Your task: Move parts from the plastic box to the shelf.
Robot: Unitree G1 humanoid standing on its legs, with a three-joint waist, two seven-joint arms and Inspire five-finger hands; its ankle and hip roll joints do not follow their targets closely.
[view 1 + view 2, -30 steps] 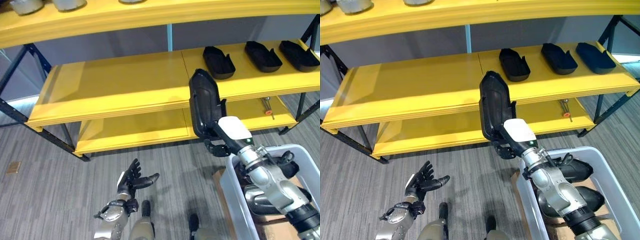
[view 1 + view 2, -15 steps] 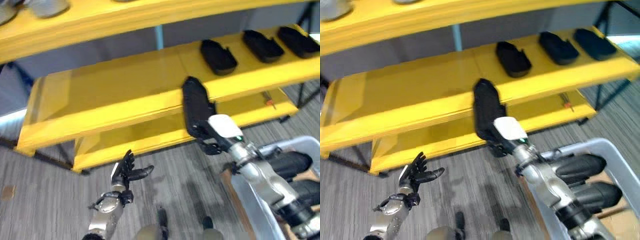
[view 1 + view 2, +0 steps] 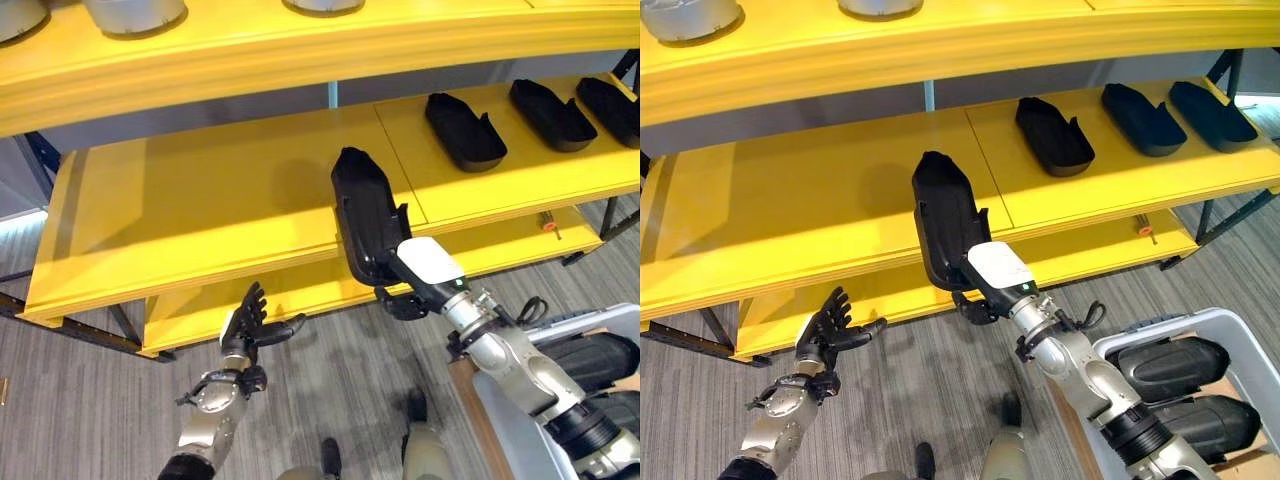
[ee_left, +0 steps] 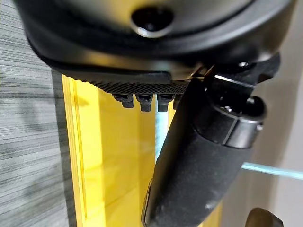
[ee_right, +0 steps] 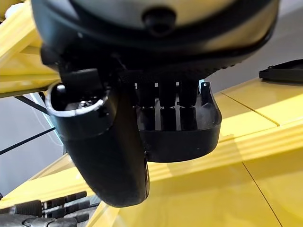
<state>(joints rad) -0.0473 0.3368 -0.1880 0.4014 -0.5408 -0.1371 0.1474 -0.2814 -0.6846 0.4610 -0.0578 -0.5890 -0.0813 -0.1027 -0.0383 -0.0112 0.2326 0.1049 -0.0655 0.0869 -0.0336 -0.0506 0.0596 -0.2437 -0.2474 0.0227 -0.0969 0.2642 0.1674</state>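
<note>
Since the earlier frame the part has advanced from before the shelf edge to over the shelf. The right hand grips the part's near end, fingers curled on it. The part appears rigid, light moulded plastic. The left hand hangs open, idle.

silver-grey arms, dark hands, white hand cover
</note>
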